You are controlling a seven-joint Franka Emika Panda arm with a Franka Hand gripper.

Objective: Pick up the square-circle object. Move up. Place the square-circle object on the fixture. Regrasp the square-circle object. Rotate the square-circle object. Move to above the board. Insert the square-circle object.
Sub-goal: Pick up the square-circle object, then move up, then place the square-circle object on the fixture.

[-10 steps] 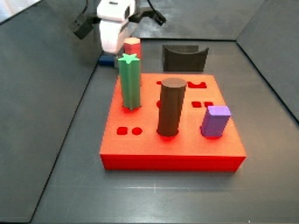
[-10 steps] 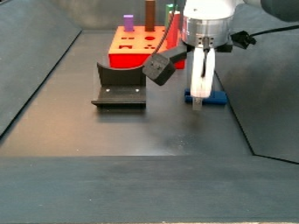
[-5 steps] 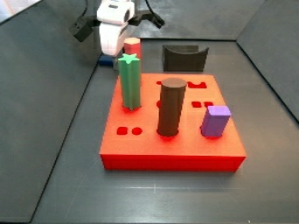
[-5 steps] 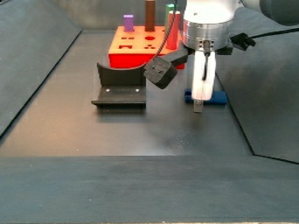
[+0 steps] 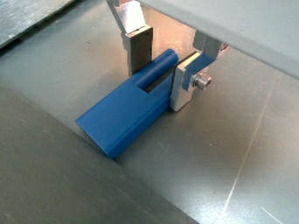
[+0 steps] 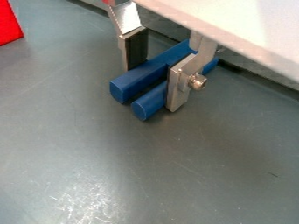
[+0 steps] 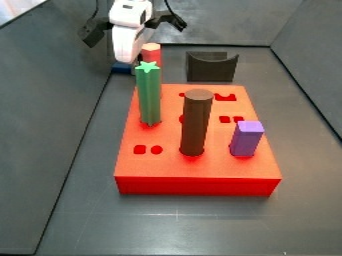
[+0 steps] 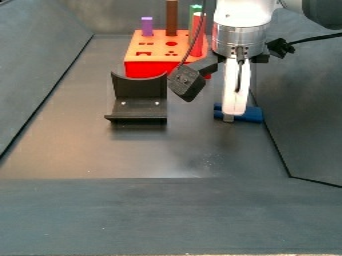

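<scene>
— On the grey floor (image 8: 147, 150), right of the fixture (image 8: 136, 98), what is happening with the gripper (image 8: 234, 112)?

— It is standing low over the square-circle object (image 8: 249, 109), fingertips down at the floor, and compared with half a second ago it is barely moving: the fingers are sitting a touch lower around the blue piece, and the jaws have closed on it.

— Is it holding the piece?

— In both wrist views the two silver fingers (image 5: 139, 44) are straddling the square-circle object (image 5: 132, 109), one on each side where the prongs (image 6: 138, 87) begin. The jaws are closed and look to be pressing on the blue sides, though the piece is still lying flat on the floor.

— How much room is there around it?

— In a side view the piece is lying near the right wall, with open floor toward the near edge and a clear gap to the fixture on its left. The board (image 8: 158, 52) is sitting farther back, well apart.

— And what is hard to see?

— In a side view the gripper (image 7: 127, 45) is showing only as a white body behind the green star post (image 7: 148, 95), beyond the board (image 7: 201, 170); the blue piece is mostly hidden there. The fixture (image 7: 211, 67) is standing just beyond the board in that view.
</scene>
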